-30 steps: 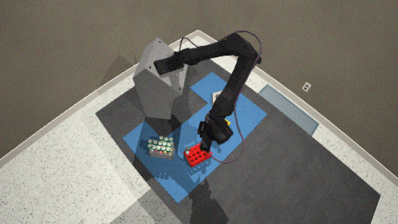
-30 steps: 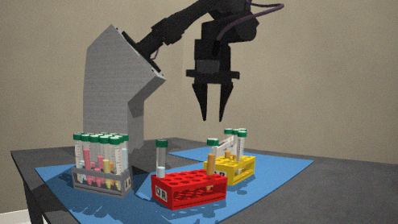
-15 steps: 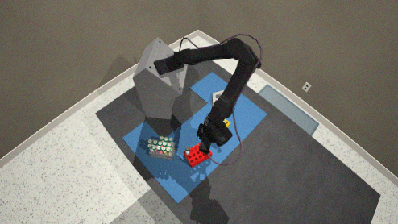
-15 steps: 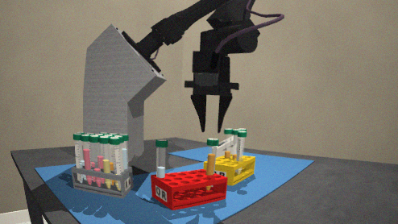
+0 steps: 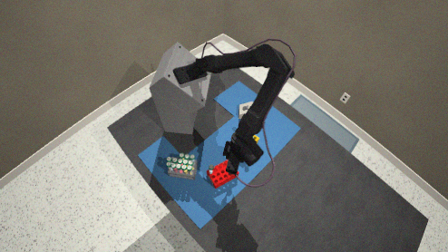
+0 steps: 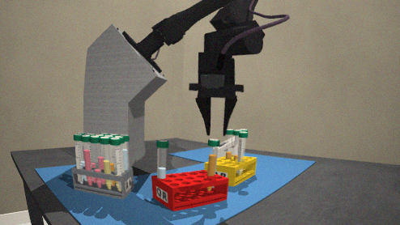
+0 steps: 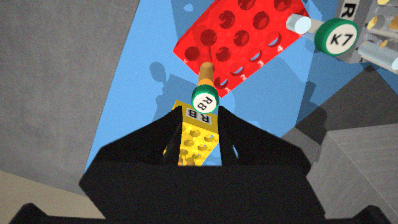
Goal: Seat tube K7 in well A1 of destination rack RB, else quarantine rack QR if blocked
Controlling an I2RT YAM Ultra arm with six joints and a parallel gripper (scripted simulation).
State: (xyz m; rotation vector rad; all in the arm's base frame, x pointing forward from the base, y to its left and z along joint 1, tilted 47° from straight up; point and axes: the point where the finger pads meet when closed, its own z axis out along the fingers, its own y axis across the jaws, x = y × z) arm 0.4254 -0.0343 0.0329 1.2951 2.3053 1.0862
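Tube K7 (image 5: pixel 210 170) (image 6: pixel 162 158) (image 7: pixel 336 37), with a green cap, stands in an end well of the red rack QR (image 5: pixel 220 176) (image 6: pixel 190 193) (image 7: pixel 240 30). A second tube (image 6: pixel 212 159) (image 7: pixel 204 98) with orange contents stands in a red-rack well on the side near the yellow rack RB (image 5: pixel 256 137) (image 6: pixel 243 166) (image 7: pixel 196 140). My gripper (image 5: pixel 231 170) (image 6: pixel 217 133) (image 7: pixel 200 112) hangs just above this second tube's cap, a little toward the yellow rack. Its fingers are a little apart with nothing between them. The arm hides most of the yellow rack in the top view.
The grey rack RA (image 5: pixel 181 167) (image 6: pixel 103 185) (image 7: pixel 367 20) stands full of tubes to the left of the red rack. Two or three tubes (image 6: pixel 239 139) stand in the yellow rack. The tall grey mount (image 5: pixel 179 100) (image 6: pixel 113 93) rises behind the racks. All racks rest on the blue mat (image 5: pixel 272 129) (image 6: pixel 275 166).
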